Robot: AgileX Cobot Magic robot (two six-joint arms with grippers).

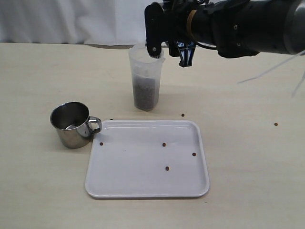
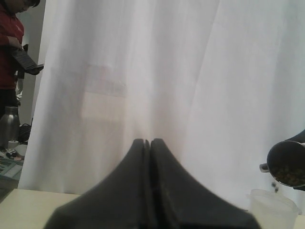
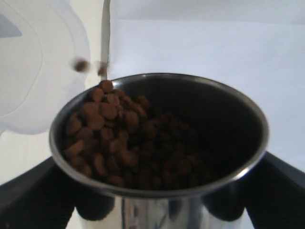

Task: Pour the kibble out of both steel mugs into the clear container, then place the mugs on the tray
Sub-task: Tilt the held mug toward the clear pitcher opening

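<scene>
My right gripper (image 3: 157, 210) is shut on a steel mug (image 3: 190, 119) full of reddish-brown kibble (image 3: 109, 129). The mug is tipped over the clear container (image 3: 33, 71), and a pellet (image 3: 80, 64) is falling from its lip. In the exterior view this gripper (image 1: 167, 44) hangs over the container (image 1: 145, 71), which holds a column of kibble (image 1: 145, 93). The other steel mug (image 1: 71, 125) stands upright, looking empty, against the white tray's (image 1: 138, 179) left edge. My left gripper (image 2: 147, 142) is shut on nothing and faces the curtain; its view catches the tipped mug (image 2: 287, 162) and the container (image 2: 271, 206).
Four loose pellets (image 1: 164, 144) lie on the tray, and others are scattered on the table, such as one (image 1: 275, 124) at the right. A white curtain (image 1: 71, 19) closes the back. A person (image 2: 12, 43) stands beyond it.
</scene>
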